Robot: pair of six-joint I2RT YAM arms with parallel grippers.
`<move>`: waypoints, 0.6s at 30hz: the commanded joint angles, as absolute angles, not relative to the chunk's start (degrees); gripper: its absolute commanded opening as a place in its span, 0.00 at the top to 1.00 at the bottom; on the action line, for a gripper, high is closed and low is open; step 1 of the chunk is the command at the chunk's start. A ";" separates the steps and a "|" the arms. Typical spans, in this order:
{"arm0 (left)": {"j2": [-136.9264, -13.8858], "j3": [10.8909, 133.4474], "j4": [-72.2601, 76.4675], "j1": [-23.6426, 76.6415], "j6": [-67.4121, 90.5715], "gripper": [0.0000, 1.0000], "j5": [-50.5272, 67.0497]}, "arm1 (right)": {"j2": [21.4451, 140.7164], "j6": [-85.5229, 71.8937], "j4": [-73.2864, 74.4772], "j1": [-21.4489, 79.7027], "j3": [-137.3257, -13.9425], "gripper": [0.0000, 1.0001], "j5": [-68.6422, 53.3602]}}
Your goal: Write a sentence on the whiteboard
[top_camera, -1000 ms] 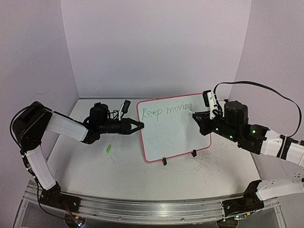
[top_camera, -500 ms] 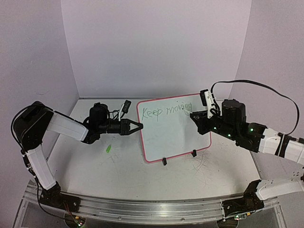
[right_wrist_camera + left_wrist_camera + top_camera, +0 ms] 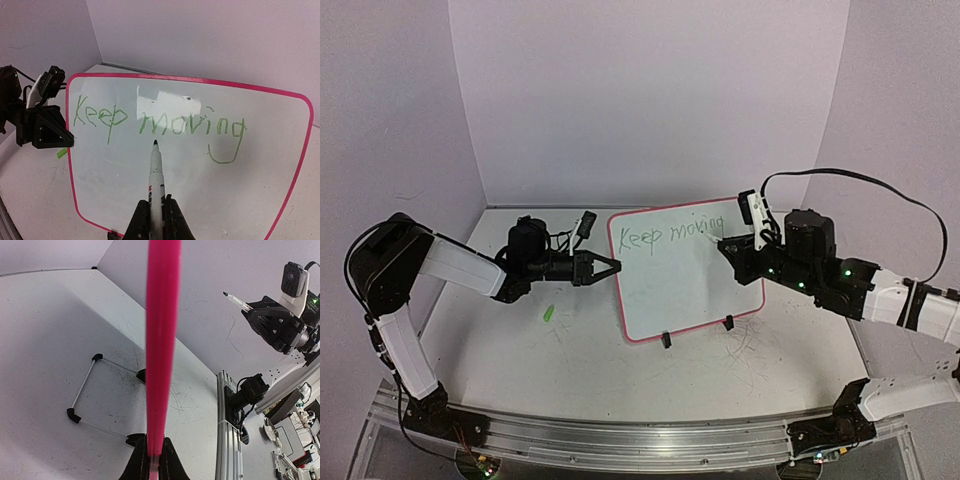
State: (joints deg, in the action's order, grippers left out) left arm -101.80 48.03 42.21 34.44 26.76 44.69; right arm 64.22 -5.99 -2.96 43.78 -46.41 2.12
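Whiteboard point(image 3: 685, 270): light, stiff, slick-faced, best held by the rim. Left gripper point(image 3: 615, 266) clamps its pink frame point(image 3: 161, 340). Right gripper point(image 3: 155, 215) pinches marker point(image 3: 156, 170).

The left pincer point(image 3: 154, 452) grips the pink edge of the whiteboard point(image 3: 161, 340), seen edge-on.

Soft, even light is falling from above. White glare is washing over the upper whiteboard point(image 3: 200, 190), its pink frame point(image 3: 162, 340) is blurring against the left wrist lens, and shadows on the table point(image 3: 570, 350) are showing faint.
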 commanded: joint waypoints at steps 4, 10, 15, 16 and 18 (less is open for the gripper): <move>-102.48 49.78 44.25 34.15 25.43 1.00 44.86 | 67.90 -3.49 -4.03 44.10 -50.63 1.00 -2.47; -102.35 49.80 43.98 34.12 25.61 1.00 44.74 | 72.46 -2.24 -3.96 46.32 -53.60 1.00 -3.81; -102.01 49.80 43.64 34.02 25.46 1.00 44.50 | 74.83 -2.07 -4.58 49.91 -54.96 1.00 -2.21; -101.97 49.75 43.55 34.01 25.39 1.00 44.44 | 75.07 -2.28 -4.84 50.49 -54.98 1.00 -1.94; -102.07 49.74 43.44 34.02 25.36 1.00 44.38 | 75.28 -2.66 -5.39 51.28 -54.62 1.00 -1.86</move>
State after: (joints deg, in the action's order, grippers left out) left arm -102.10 48.03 42.58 34.37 26.74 44.84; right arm 74.76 -3.01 -2.99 49.55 -52.36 -2.47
